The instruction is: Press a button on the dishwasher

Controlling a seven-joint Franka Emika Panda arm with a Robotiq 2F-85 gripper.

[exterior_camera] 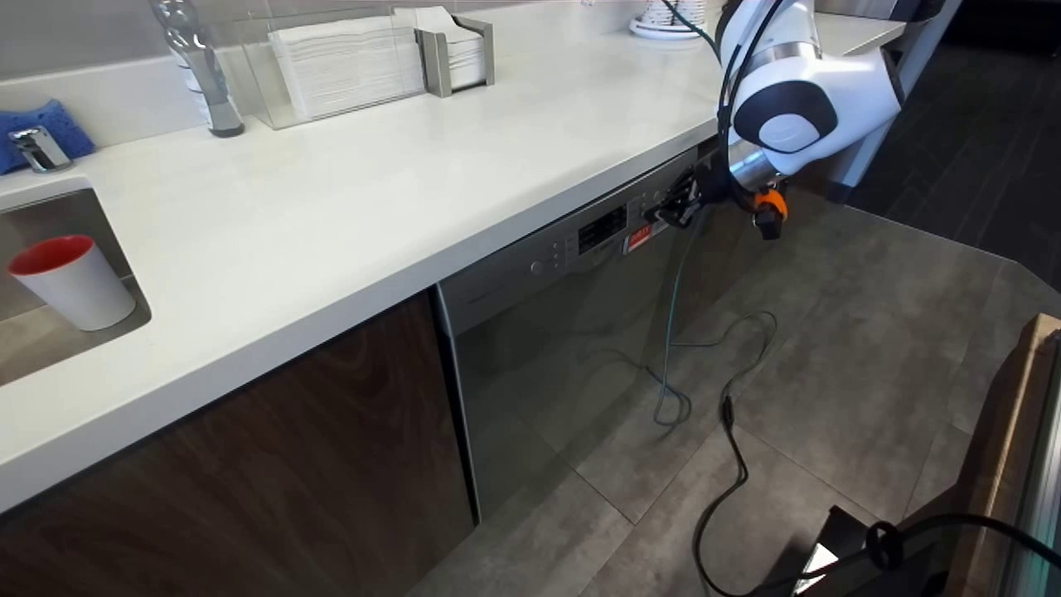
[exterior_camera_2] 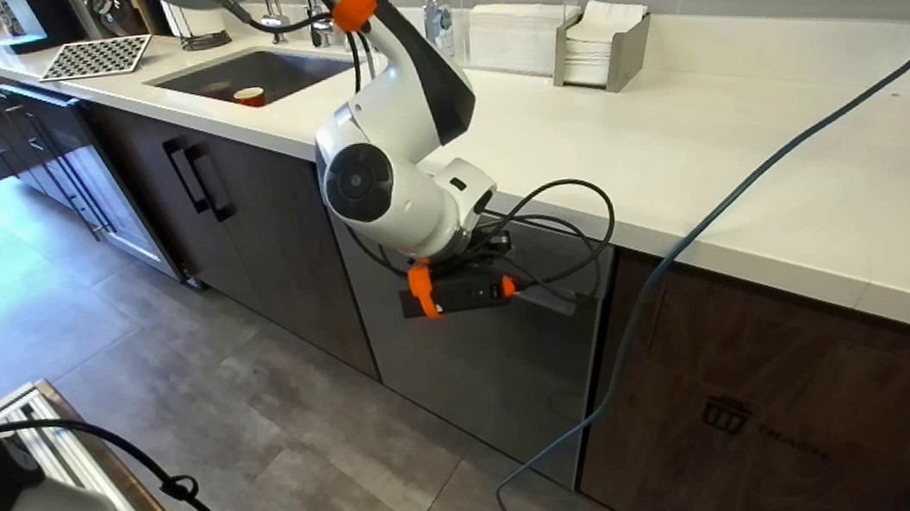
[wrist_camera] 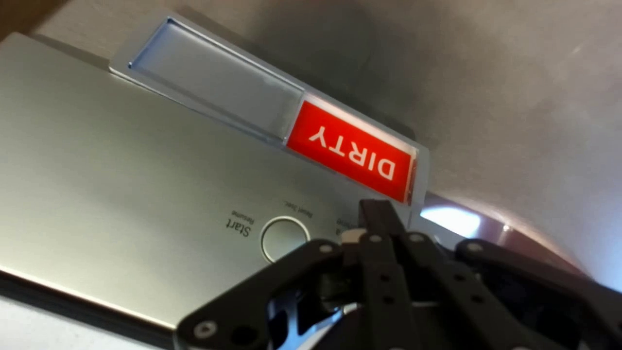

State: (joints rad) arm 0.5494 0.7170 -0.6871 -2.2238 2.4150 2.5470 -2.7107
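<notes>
The dishwasher point(exterior_camera: 564, 373) is a grey steel front under the white counter; it also shows in an exterior view point(exterior_camera_2: 478, 374), partly behind the arm. Its top control panel point(wrist_camera: 121, 160) has a dark display point(exterior_camera: 603, 229) and round buttons. In the wrist view a Start button point(wrist_camera: 284, 238) sits left of my gripper point(wrist_camera: 378, 206). A red DIRTY sign point(wrist_camera: 352, 150) is just beyond the fingertips, also seen in an exterior view point(exterior_camera: 638, 239). My gripper point(exterior_camera: 652, 216) is shut and empty at the panel. I cannot tell whether the tips touch it. Part of the panel is hidden behind the fingers.
The counter edge point(exterior_camera: 497, 236) overhangs the panel. A thin cable point(exterior_camera: 667, 348) hangs by the dishwasher to the floor; another cable point(exterior_camera_2: 638, 328) crosses an exterior view. A cup point(exterior_camera: 75, 282) stands in the sink. Napkin holders point(exterior_camera_2: 604, 55) and a bottle point(exterior_camera_2: 437, 10) stand on the counter.
</notes>
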